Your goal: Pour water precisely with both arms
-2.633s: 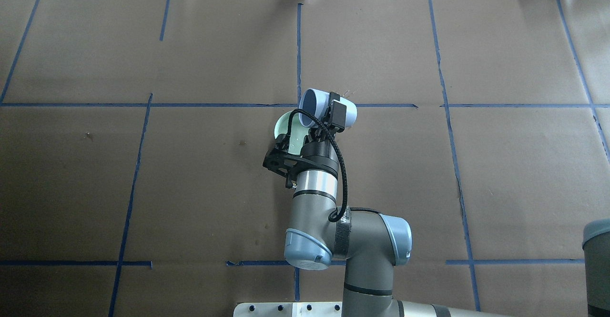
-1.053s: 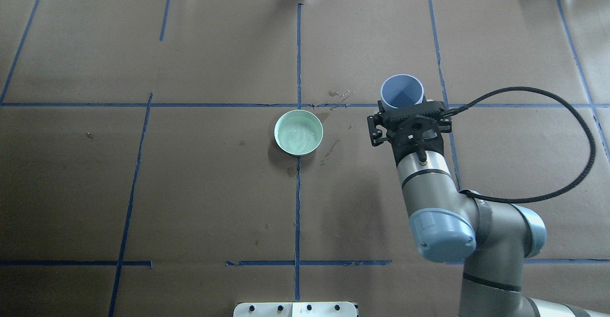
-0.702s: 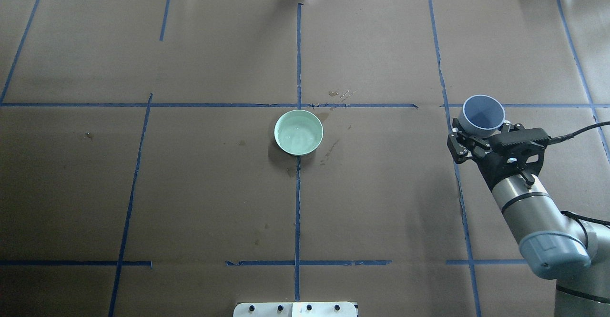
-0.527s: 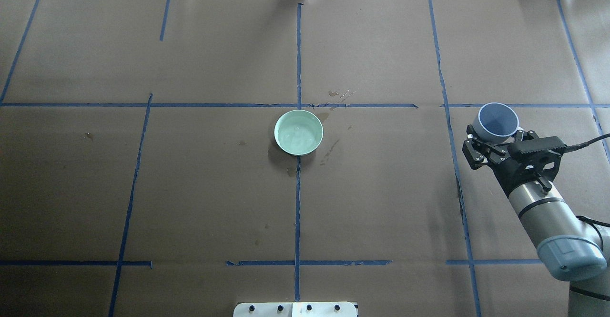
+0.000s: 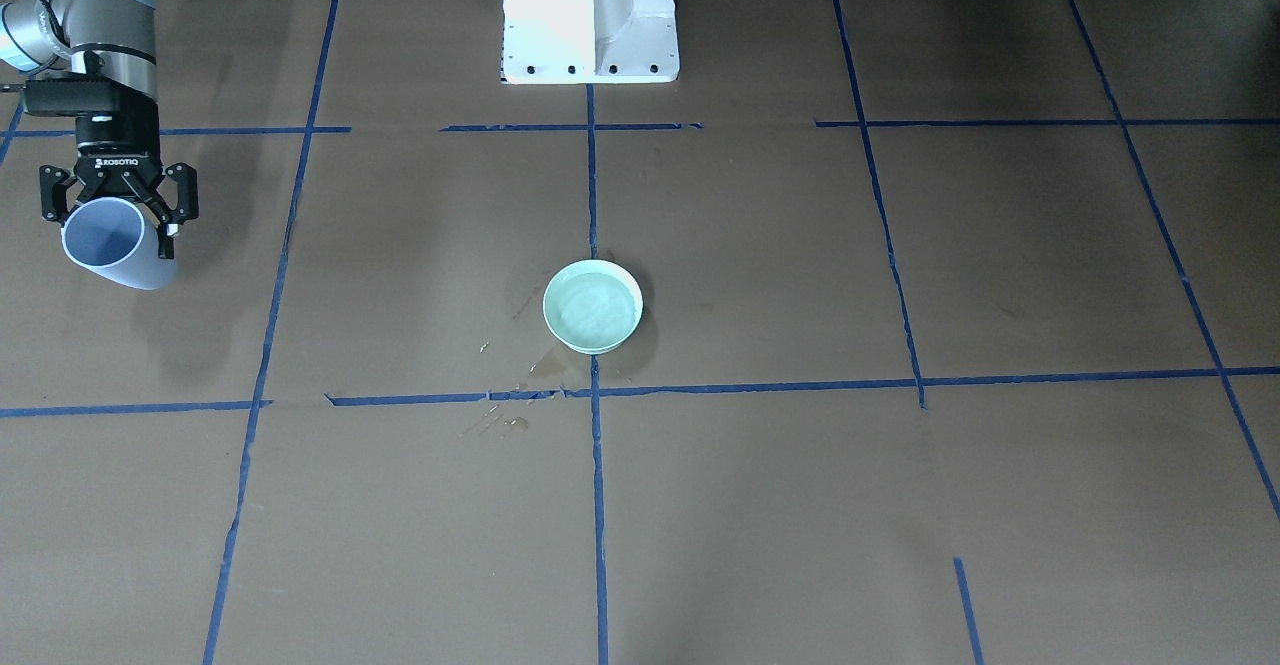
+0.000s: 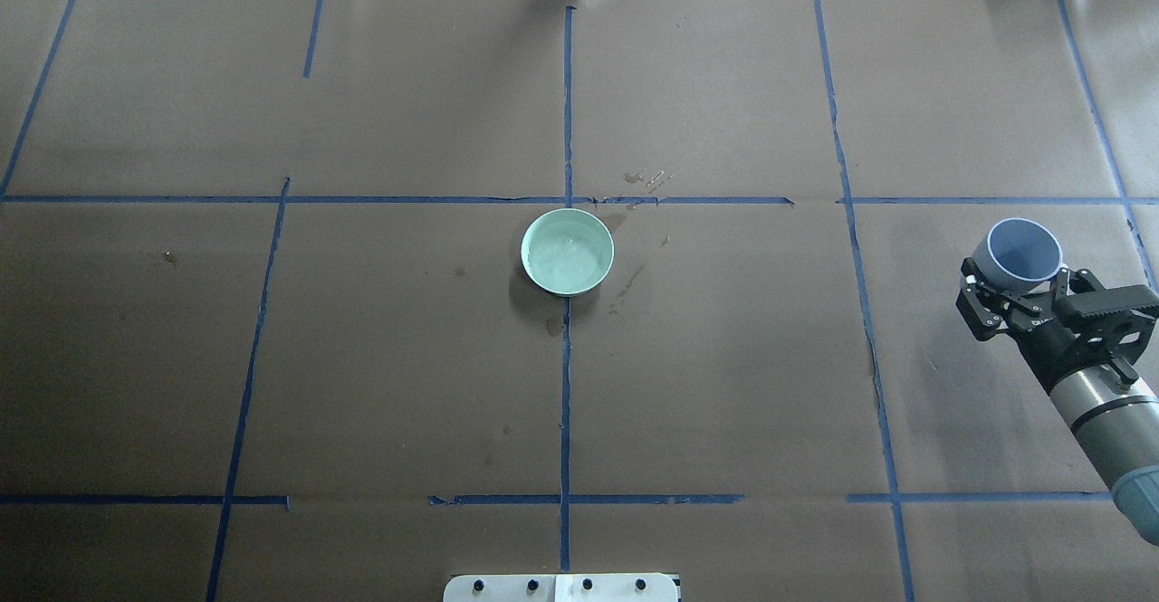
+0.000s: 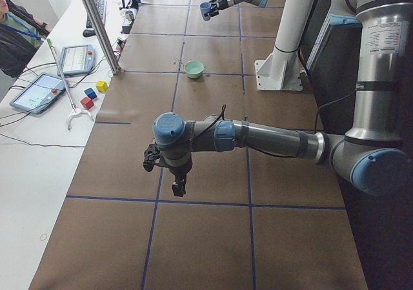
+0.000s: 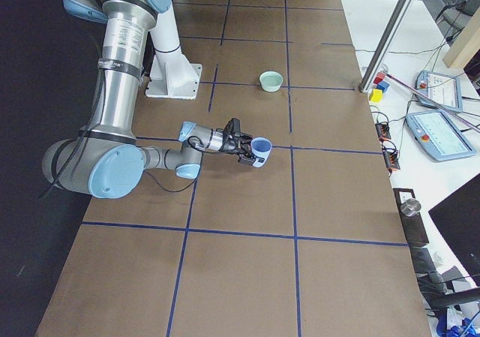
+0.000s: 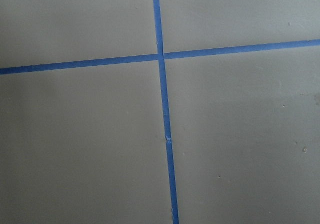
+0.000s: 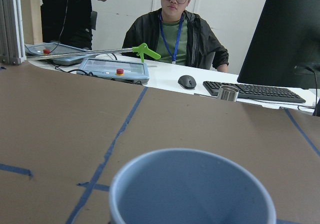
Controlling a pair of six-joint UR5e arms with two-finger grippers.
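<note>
My right gripper is clamped on the blue cup, which it holds upright, mouth up, out by the table's right end. The mint-green bowl sits at the central cross of tape, well apart to the cup's left. The water is pooled in it, with wet streaks just beside it on the right. From the wrist view I judge the cup empty. The left gripper hangs over the opposite end; it is open. Any further pour means travelling left.

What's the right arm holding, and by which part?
The right pincer grips the blue cup by its side wall, near the rim.
</note>
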